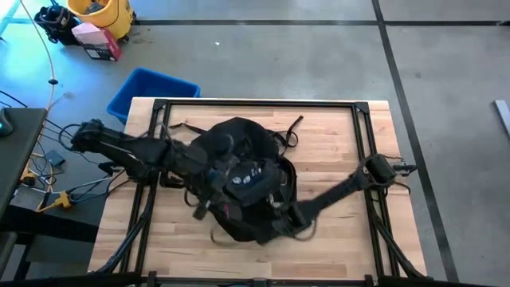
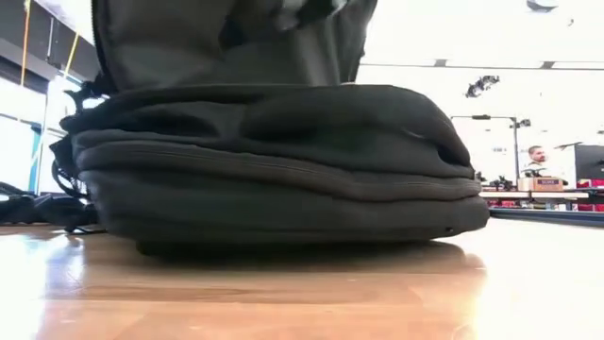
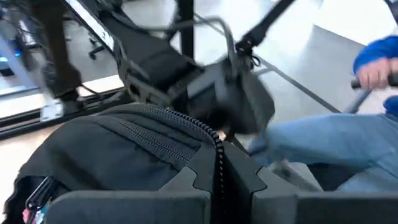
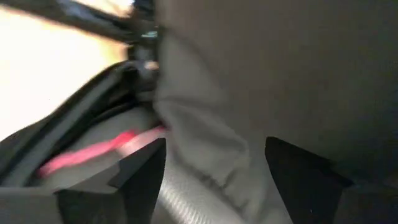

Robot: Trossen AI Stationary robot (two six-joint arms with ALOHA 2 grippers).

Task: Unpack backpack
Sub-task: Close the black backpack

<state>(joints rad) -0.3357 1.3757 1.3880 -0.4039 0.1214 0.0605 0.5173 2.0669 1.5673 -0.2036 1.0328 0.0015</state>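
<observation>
Backpack (image 1: pixel 239 187), black and bulky, lies near the middle of a light wooden table (image 1: pixel 335 143), with bare wood on every side of it and the most open room on the side toward the right arm's base. Seen from table height, the backpack fills most of the width, its stacked zip seams sagging flat on the wood.

Both arms reach in over the backpack from opposite sides and meet above it. The left gripper (image 3: pixel 219 177) has its fingers pressed together at the backpack's zip line; whether they pinch fabric or a zip pull cannot be told. The right gripper (image 4: pixel 214 168) has its fingers spread apart against grey lining, with a pink edge (image 4: pixel 93 152) showing just beside it inside the backpack; nothing is clearly held.

A black metal frame (image 1: pixel 255 104) runs around the table. Beyond the backpack's far side a blue bin (image 1: pixel 151 92) stands on the grey floor, and a yellow bucket (image 1: pixel 103 12) farther off. A person (image 3: pixel 348 137) in blue sits past the backpack.
</observation>
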